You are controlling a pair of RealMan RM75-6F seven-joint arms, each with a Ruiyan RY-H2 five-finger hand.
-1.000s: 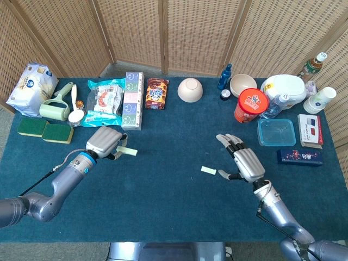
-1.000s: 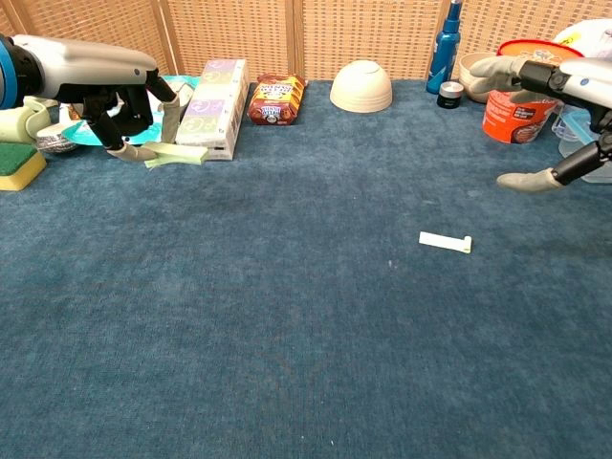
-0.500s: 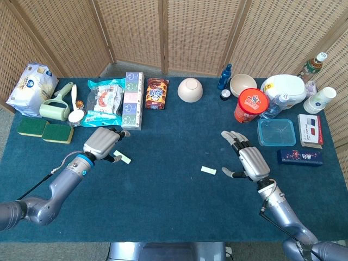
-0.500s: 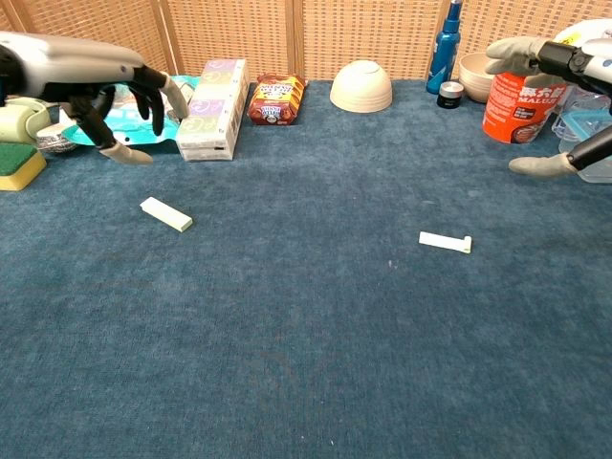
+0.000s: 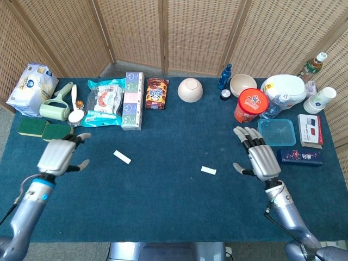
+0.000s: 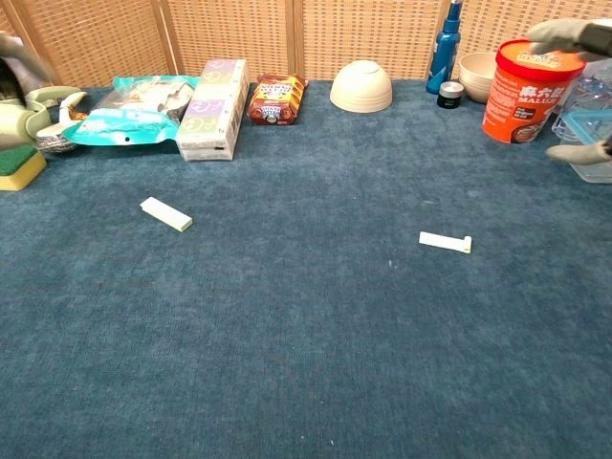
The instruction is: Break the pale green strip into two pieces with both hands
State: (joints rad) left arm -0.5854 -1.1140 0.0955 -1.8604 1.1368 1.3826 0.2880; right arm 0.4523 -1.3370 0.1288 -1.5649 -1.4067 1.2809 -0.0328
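Two pale green strip pieces lie apart on the blue cloth. One piece (image 5: 122,157) (image 6: 166,214) is left of centre, the other piece (image 5: 208,170) (image 6: 445,242) right of centre. My left hand (image 5: 58,155) hovers open at the table's left side, well left of the first piece, holding nothing. My right hand (image 5: 260,158) is open with fingers spread, to the right of the second piece and clear of it. In the chest view only the fingertips (image 6: 579,151) of the right hand show at the right edge.
Along the back stand a boxed stack (image 5: 132,100), a snack bag (image 5: 103,101), a cookie pack (image 5: 156,93), an upturned bowl (image 5: 190,89) and a red cup (image 5: 250,105). Sponges (image 5: 44,129) lie at the left. A clear container (image 5: 277,132) and boxes (image 5: 310,129) sit at the right.
My left hand let go of its strip piece, which now lies on the cloth, and drew back far to the left. My right hand drifted right, away from the other piece.
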